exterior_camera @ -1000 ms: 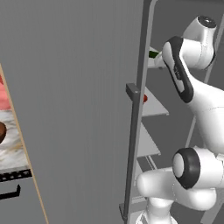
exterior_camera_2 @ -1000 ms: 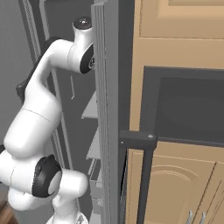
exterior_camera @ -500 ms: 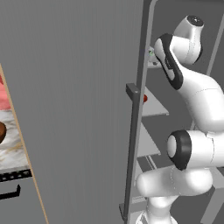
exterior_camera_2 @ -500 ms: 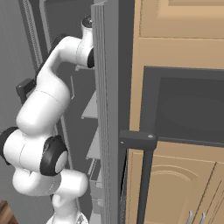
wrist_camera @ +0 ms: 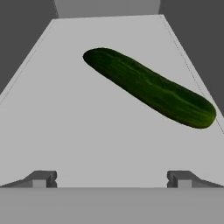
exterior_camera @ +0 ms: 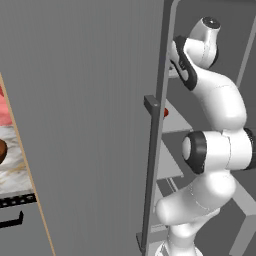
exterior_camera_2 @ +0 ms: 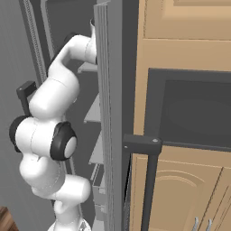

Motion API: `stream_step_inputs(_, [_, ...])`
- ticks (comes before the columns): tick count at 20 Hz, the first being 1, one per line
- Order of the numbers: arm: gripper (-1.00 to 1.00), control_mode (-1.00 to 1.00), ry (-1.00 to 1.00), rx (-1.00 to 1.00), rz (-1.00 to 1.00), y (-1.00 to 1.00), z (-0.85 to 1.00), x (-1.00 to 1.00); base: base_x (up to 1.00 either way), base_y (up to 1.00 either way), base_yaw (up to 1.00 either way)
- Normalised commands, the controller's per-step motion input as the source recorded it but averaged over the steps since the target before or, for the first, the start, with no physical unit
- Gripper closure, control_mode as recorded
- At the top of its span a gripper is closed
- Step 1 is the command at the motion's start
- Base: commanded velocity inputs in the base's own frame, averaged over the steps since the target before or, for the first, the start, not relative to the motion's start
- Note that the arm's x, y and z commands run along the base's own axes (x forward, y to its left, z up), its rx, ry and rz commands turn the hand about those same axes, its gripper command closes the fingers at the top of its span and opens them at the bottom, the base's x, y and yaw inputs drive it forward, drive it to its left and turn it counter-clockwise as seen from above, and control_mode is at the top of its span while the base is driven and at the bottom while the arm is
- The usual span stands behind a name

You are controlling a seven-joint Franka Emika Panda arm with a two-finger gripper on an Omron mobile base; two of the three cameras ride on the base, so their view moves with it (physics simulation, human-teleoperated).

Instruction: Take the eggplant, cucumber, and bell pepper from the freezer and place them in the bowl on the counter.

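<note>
Cucumber (wrist_camera: 148, 87) lies slantwise on the pale freezer (exterior_camera: 80, 125) shelf (wrist_camera: 87, 131), beyond the wide-spread, empty jaws.

Showed a glossy white arm (exterior_camera: 220, 100) of rounded, bulbous segments, black bands ringing each joint, plus two small dark grey fingertips (wrist_camera: 41, 179).

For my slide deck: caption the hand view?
Open claw faces a slim dark green cucumber lying diagonally on a light grey freezer shelf.
</note>
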Motion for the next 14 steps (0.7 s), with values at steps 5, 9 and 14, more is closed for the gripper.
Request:
stream_step_inputs(5, [-1.00,-1.00,0.00,0.00,0.00,-0.04,0.00,0.46,0.00,0.00,0.00])
stream_step_inputs(9, [-1.00,-1.00,0.00,0.00,0.00,0.00,0.00,0.49,0.00,0.00,0.00])
stream_step_inputs(14, [-1.00,-1.00,0.00,0.00,0.00,-0.03,0.00,0.35,0.00,0.00,0.00])
